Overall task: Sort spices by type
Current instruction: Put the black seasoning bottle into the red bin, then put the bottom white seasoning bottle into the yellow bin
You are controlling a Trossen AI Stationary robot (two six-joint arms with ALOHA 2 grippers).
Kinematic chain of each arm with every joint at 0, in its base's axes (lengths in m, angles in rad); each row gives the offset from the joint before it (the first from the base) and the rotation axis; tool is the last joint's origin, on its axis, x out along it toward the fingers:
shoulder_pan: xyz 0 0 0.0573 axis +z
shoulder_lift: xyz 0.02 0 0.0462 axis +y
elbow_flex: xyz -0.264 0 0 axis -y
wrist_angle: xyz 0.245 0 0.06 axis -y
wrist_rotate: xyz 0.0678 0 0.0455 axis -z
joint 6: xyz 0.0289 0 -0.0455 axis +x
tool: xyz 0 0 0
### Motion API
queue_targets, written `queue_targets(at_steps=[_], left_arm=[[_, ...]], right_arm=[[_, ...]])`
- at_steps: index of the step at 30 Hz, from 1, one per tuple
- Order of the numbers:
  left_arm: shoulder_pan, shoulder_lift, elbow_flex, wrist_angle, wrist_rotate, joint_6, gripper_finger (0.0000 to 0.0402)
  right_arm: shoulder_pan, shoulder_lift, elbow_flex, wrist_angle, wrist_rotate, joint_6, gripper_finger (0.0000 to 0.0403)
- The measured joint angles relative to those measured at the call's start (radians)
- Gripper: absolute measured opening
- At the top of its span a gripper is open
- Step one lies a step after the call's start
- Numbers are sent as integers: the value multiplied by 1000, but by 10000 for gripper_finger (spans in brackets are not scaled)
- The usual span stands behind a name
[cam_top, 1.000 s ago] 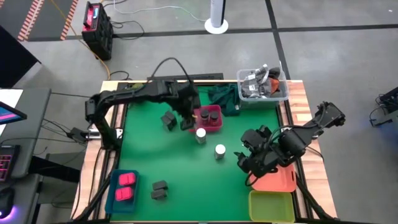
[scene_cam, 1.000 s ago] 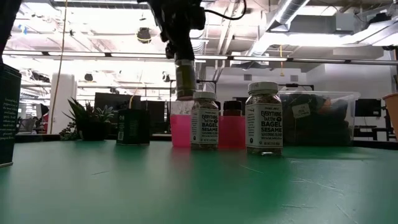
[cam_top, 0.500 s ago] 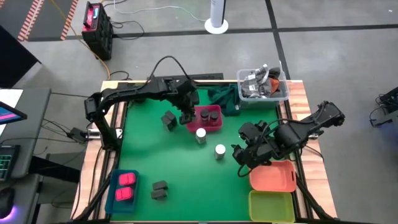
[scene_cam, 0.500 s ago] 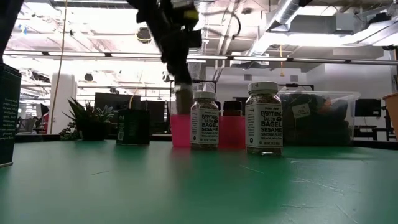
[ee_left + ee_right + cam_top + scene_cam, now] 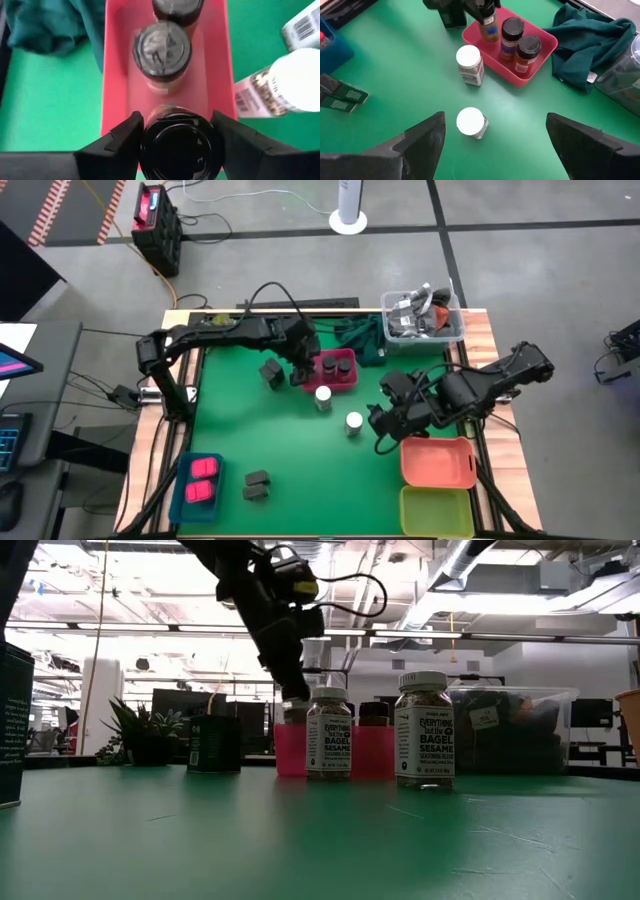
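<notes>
My left gripper (image 5: 179, 131) is shut on a dark brown jar (image 5: 489, 28) at the left end of the pink tray (image 5: 350, 383). Two more dark-capped jars (image 5: 161, 50) (image 5: 177, 7) stand in that tray. Two white-capped jars (image 5: 322, 396) (image 5: 354, 422) stand on the green mat. My right gripper (image 5: 492, 145) hangs open above the mat, just right of the nearer white-capped jar (image 5: 471, 122). Dark grey boxes (image 5: 270, 372) (image 5: 257, 483) lie on the mat. Pink packets (image 5: 202, 478) lie in a blue tray. My left gripper pinches the dark brown jar's black cap (image 5: 180, 145) between its two fingers, one on each side. The fingers (image 5: 125, 137) come from above, slanting down. The jar hangs about upright with its lower part in the tray's end; whether its bottom rests there is hidden.
A teal cloth (image 5: 360, 340) and a clear tub (image 5: 422, 318) lie at the far right. An orange tray (image 5: 440, 465) and a yellow-green tray (image 5: 437, 510) sit at the near right. Open mat lies in the middle near part.
My left gripper has come down with the dark brown jar, from above the pink tray into its left end. My right gripper has drifted toward the table's left, closer to the nearer white-capped jar, staying open.
</notes>
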Motion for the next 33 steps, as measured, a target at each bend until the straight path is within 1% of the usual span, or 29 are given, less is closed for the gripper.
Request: queue_targets(at_steps=[7, 10, 12, 15, 20, 22, 24, 27, 31, 33], left_arm=[[0, 0, -9, 7, -3, -38, 264], [0, 0, -9, 12, -6, -52, 280], [0, 0, -4, 4, -27, -68, 283], [3, -2, 41, -25, -48, -97, 285], [6, -39, 95, -43, -78, -108, 285], [5, -60, 101, -58, -74, -131, 284], [1, -80, 101, -66, -26, -173, 284], [-31, -101, 101, -73, 45, -231, 283], [-128, -103, 100, -73, 49, -302, 283], [-190, -102, 100, -65, 22, -352, 283]], right_arm=[[-3, 0, 0, 31, 0, -5, 367], [-2, 0, 0, 30, -1, -5, 367], [-2, 0, 0, 31, -1, -5, 367], [0, 0, 0, 34, -4, -8, 367], [9, 0, 0, 34, -8, -10, 367], [22, 0, 0, 28, -8, -11, 367], [37, 0, 0, 15, -8, -11, 367], [56, 0, 0, -11, -6, -11, 367], [74, 0, -2, -29, -4, -11, 367], [80, 0, -26, -13, -3, -16, 367]])
